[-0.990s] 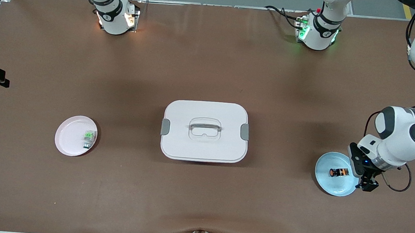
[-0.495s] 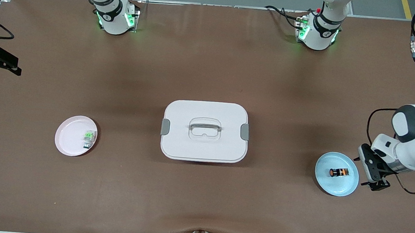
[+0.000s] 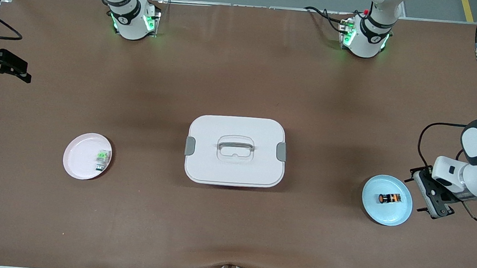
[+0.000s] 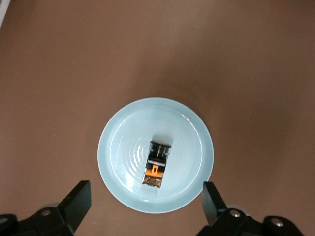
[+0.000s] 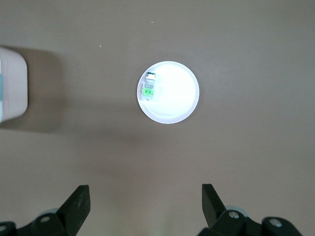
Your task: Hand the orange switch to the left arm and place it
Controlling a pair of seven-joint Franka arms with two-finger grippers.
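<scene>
Brown matting covers the table, with the two arm bases bolted along the edge farthest from the front camera. White and rounded at the corners, the box sits in the middle of the table, lid on, a grey latch at each end and a grey handle across its top; one corner of it shows at the edge of the right wrist view. Toward the left arm's end of the table lies the blue plate, and toward the right arm's end lies the pink plate, the box standing between the two and well apart from each. On the blue plate rests the orange switch, lying on its side near the plate's middle; the left wrist view shows its black body and orange marks framed between the fingertips of that arm. The left gripper hangs in the air just beside the blue plate, over the matting at the plate's outer side, its fingers spread wide and holding nothing. The right gripper hangs over the table's edge at the right arm's end, well apart from the pink plate, fingers likewise spread and empty. Smallest of all, a green-and-silver component lies on the pink plate close to the rim on the side toward the box, seen also from the right wrist.
</scene>
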